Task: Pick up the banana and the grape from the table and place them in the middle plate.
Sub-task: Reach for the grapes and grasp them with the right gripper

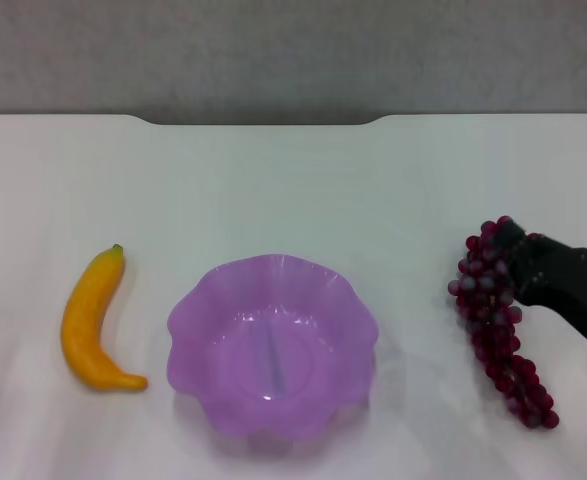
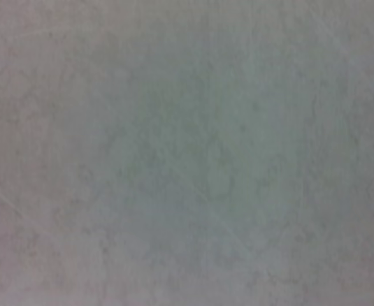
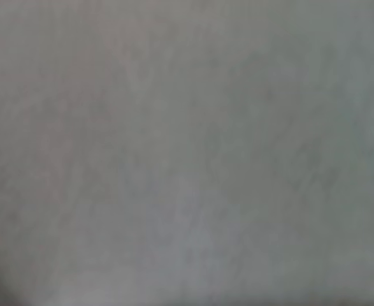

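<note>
We bring our right gripper (image 1: 508, 245) onto the grape (image 1: 498, 315) to grasp it; finger state unclear.

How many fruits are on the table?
2. The banana lies on the robot's left of the purple plate. The bunch of grapes lies on its right, with the right hand high above its far end.

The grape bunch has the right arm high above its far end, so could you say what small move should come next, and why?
Probably lower the right tool to the grape bunch, opening it first if need be, as its finger state is unclear: the tool is high above the bunch's far end, and the purple plate is empty.
</note>
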Action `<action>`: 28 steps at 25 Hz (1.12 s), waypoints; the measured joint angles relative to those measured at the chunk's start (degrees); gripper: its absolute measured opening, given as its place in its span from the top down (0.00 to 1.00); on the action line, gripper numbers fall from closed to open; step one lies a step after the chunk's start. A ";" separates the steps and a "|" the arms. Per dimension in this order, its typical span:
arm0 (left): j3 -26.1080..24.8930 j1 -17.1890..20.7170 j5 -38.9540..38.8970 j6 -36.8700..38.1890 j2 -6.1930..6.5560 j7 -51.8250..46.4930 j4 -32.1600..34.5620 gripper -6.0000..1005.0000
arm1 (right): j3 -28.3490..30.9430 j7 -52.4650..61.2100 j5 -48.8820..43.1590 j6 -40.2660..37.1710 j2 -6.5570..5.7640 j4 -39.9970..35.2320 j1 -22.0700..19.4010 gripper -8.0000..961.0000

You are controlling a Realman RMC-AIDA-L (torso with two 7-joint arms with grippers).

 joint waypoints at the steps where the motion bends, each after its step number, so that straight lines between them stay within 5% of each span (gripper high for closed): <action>1: 0.00 -0.02 0.00 0.00 0.00 0.00 0.00 0.99 | 0.00 1.99 -1.31 0.01 -0.11 1.13 0.73 0.97; 16: 0.00 0.19 0.00 -0.11 0.10 0.00 0.00 0.97 | -0.35 12.02 -8.93 2.41 -1.39 7.39 4.28 0.97; 24: 0.00 0.10 0.00 -0.18 0.09 0.00 0.00 0.97 | 1.91 7.73 -8.32 -1.18 -1.14 7.60 3.69 0.96; 28: 0.00 0.02 0.00 -0.68 0.09 0.00 0.00 0.96 | 5.56 0.30 -8.34 -0.61 0.36 7.62 3.27 0.96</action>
